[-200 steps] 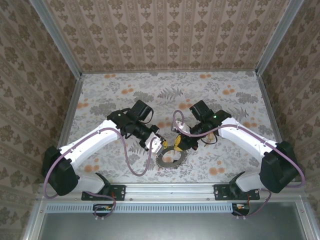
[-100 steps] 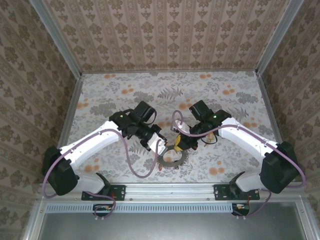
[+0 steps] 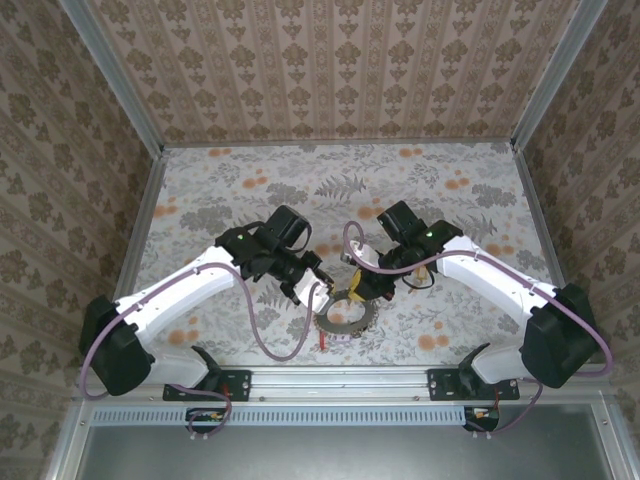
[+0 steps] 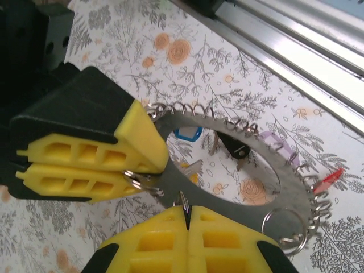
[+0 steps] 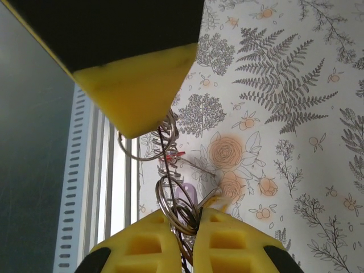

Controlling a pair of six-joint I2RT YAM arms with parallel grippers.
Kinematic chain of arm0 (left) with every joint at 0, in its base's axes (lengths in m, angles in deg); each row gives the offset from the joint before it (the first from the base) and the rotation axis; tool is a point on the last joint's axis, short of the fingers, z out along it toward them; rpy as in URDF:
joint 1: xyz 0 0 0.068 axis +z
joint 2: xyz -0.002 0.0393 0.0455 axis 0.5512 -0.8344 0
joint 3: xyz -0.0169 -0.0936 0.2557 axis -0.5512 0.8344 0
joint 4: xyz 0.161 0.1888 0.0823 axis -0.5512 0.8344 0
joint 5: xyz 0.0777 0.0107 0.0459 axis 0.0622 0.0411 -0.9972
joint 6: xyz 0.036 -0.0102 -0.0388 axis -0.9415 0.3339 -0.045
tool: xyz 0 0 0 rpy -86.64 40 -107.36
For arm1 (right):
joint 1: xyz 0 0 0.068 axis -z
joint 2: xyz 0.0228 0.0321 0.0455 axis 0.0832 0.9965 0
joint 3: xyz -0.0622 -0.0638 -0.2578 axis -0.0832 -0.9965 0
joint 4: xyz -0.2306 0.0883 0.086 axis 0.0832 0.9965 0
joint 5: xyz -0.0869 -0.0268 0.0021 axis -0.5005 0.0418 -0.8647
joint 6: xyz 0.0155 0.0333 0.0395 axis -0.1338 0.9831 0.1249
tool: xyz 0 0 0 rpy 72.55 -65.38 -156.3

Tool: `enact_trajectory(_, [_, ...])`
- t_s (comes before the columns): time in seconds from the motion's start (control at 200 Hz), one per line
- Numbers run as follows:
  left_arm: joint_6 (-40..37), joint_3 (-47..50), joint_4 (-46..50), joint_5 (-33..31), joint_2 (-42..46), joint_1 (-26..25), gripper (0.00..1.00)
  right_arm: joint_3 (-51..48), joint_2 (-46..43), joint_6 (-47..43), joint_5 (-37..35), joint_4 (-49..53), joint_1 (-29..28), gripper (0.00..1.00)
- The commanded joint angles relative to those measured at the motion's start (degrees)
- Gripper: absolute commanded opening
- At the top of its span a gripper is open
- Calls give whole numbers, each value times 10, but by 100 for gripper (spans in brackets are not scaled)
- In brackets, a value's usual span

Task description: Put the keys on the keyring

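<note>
The keyring [image 4: 227, 206] [image 3: 340, 325] is a flat grey ring with small wire rings along its rim, held just above the table between both grippers. Keys with blue [image 4: 187, 135], black [image 4: 235, 149], purple [image 4: 276, 145] and red [image 4: 330, 179] heads hang from it. My left gripper [image 4: 187, 219] is shut on a thin split ring at the keyring's far rim. My right gripper [image 5: 190, 227] is shut on the keyring's edge together with a bunch of split rings; its yellow fingers [image 4: 85, 165] clamp the rim on the left in the left wrist view.
The aluminium rail [image 3: 340, 378] at the table's near edge lies just below the keyring. Patterned walls [image 3: 330, 70] enclose the floral table [image 3: 450, 190] on three sides. Both arms' cables loop close to the grippers.
My left gripper has stayed in place. The keyring has moved a little and a red key now hangs at its lower edge.
</note>
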Motion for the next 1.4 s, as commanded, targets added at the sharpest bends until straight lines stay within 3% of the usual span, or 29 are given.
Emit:
enact_trajectory(0.0, [-24, -10, 63, 60, 7, -5, 0, 27, 1, -11, 14, -14, 9, 0])
enact_trajectory(0.165, [-28, -16, 72, 83, 8, -5, 0, 29, 22, -35, 30, -4, 9, 0])
enact_trajectory(0.415, [4, -2, 14, 125, 12, 4, 0, 2, 9, -91, 75, -24, 7, 0])
enact_trajectory(0.495, [15, 2, 3, 141, 7, 9, 0, -13, -22, -99, 70, -46, 7, 9])
enact_trajectory(0.575, [50, 14, -29, 166, 7, 20, 0, -28, -39, -102, 49, -73, 7, 26])
enact_trajectory(0.79, [179, 75, -160, 226, 24, 64, 0, -108, -125, -94, -59, -202, 6, 31])
enact_trajectory(0.955, [260, 109, -246, 235, 33, 76, 0, -176, -188, -92, -90, -287, 3, 38])
enact_trajectory(1.395, [393, 144, -375, 225, 33, 80, 0, -247, -193, -6, -92, -461, -42, 33])
